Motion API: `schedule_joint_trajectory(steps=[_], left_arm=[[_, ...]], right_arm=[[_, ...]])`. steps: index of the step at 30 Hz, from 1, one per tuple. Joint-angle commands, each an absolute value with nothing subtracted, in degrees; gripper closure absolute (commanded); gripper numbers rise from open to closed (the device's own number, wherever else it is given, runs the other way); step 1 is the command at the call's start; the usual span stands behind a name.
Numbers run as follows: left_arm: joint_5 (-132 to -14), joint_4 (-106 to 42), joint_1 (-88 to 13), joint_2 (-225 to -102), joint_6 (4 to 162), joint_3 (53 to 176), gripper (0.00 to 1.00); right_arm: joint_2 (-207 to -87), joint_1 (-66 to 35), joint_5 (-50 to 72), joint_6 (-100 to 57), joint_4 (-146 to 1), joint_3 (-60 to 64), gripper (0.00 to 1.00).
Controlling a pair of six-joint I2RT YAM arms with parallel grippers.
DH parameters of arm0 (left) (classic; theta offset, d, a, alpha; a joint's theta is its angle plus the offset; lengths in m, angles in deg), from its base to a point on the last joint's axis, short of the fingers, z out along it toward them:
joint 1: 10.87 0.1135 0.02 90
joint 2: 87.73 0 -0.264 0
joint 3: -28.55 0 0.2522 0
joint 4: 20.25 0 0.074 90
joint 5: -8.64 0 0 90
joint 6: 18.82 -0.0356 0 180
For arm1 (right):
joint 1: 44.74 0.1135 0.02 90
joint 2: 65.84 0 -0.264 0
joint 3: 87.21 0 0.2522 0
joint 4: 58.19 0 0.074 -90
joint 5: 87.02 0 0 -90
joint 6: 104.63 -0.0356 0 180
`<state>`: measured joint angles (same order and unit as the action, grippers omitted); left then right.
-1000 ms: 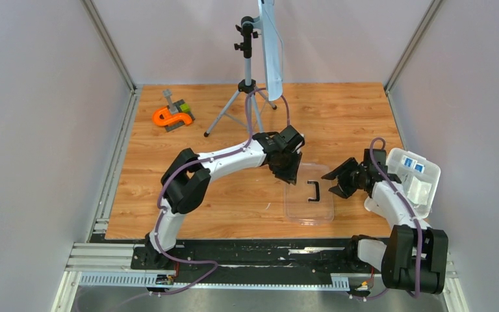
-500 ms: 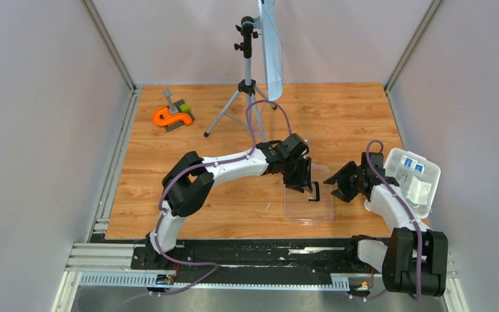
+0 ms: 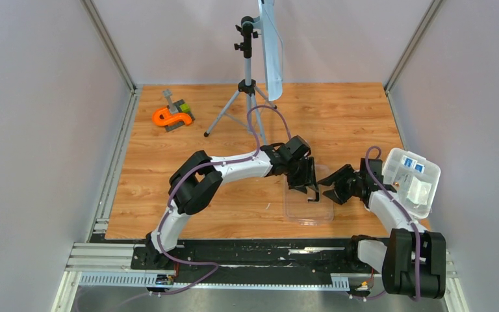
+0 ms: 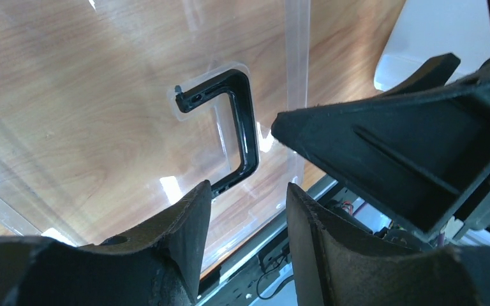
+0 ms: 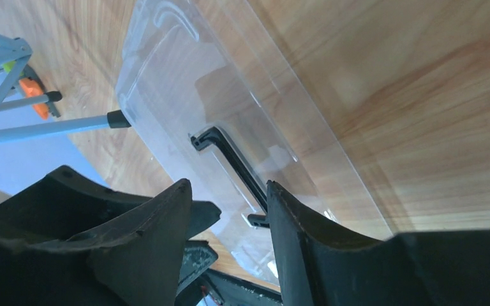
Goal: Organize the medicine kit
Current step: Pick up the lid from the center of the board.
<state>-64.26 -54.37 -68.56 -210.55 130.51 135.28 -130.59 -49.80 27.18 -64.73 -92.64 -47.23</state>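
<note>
Left gripper (image 4: pixel 245 197) has come down over the lid (image 3: pixel 308 211), jaws apart by its handle (image 4: pixel 249 127); right gripper (image 5: pixel 226 191) also apart, empty. Lid pickup in hand; next, close squarely on the handle.

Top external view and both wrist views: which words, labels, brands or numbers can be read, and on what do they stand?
No text can be read in any view.
The blue packets in the white tub: any print is too small to read.
The clear lid and its black handle: no marking visible.
The orange-and-grey tool: no marking visible.
</note>
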Motion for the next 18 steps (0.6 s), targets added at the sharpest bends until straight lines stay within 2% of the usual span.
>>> schedule_joint_trajectory(steps=[1, 4, 12, 18], left_arm=[[-65.97, -54.15, -68.79, -210.82, 132.97, 136.41, 0.46], [-66.36, -54.60, -68.74, -210.33, 132.58, 136.27, 0.46], [-67.15, -55.00, -68.77, -208.95, 131.45, 136.08, 0.46], [-66.15, -54.31, -68.80, -209.57, 131.48, 136.70, 0.45]], right_arm=[[-128.76, -49.75, 28.05, -68.76, -92.73, -50.86, 0.49], [-126.48, -49.76, 26.43, -68.20, -93.89, -49.97, 0.49], [-123.41, -51.13, 10.16, -60.20, -103.13, -43.43, 0.48], [-124.55, -51.53, 13.20, -60.95, -102.30, -46.75, 0.48]])
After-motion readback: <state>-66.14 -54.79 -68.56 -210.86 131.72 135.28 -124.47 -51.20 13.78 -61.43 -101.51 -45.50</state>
